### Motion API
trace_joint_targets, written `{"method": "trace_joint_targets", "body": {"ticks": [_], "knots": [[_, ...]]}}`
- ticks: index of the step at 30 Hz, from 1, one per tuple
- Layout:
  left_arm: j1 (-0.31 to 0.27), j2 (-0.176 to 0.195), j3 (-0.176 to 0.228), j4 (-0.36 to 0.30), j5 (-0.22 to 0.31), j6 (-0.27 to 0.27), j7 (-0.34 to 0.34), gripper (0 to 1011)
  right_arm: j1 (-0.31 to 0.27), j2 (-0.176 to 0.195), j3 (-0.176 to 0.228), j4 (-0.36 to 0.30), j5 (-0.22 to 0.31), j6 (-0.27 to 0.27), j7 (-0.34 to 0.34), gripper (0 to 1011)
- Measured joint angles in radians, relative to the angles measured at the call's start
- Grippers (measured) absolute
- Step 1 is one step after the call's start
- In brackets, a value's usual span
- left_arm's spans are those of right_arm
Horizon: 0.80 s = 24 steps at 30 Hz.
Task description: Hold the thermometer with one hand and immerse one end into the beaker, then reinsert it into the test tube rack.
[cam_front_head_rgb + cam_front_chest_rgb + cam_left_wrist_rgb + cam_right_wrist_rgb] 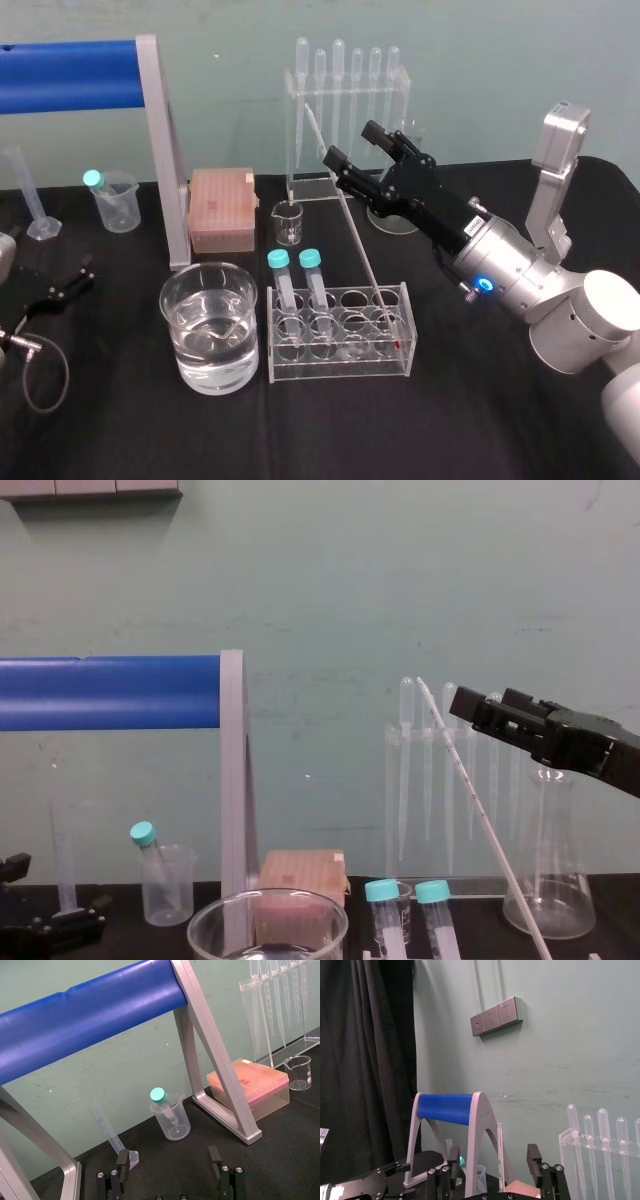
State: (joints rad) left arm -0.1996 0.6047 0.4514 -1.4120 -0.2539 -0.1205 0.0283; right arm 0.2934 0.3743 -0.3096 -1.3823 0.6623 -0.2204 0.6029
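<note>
Beaker (245, 340), holding clear liquid, stood nearest, just left of test tube rack (340, 366). Thermometer (361, 250) leaned in rack's right-end hole, red tip down. Right gripper (350, 142) hovered beside its upper part, jaws apart, gripping nothing. Left gripper (169, 1159) lay parked far left, jaws apart.

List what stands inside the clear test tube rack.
Two teal-capped tubes stand in the left holes of the rack. The thermometer leans in a right-hand hole, red tip down, its upper part beside the open fingers of the right gripper. Whether the tubes hold liquid cannot be told.
</note>
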Motion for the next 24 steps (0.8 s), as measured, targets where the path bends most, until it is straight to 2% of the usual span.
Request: {"method": "trace_joint_targets", "body": {"ticks": [6,17,21,22,24], "knots": [[0.0,0.0,0.0,0.0,0.0,0.0,0.0,1008,0.0,0.0,0.0,0.0,0.0,0.0,0.0,997],[0.0,0.0,0.0,0.0,0.0,0.0,0.0,1008,0.0,0.0,0.0,0.0,0.0,0.0,0.0,1000],[0.0,0.0,0.0,0.0,0.0,0.0,0.0,1008,-0.023,0.014,0.014,-0.064,-0.076,0.011,-0.111,1000],[0.0,0.0,0.0,0.0,0.0,0.0,0.0,1008,-0.039,0.019,0.026,-0.1,-0.126,0.023,-0.183,1000],[0.0,0.0,0.0,0.0,0.0,0.0,0.0,1008,-0.056,0.022,0.038,-0.132,-0.175,0.041,-0.257,1000]]}}
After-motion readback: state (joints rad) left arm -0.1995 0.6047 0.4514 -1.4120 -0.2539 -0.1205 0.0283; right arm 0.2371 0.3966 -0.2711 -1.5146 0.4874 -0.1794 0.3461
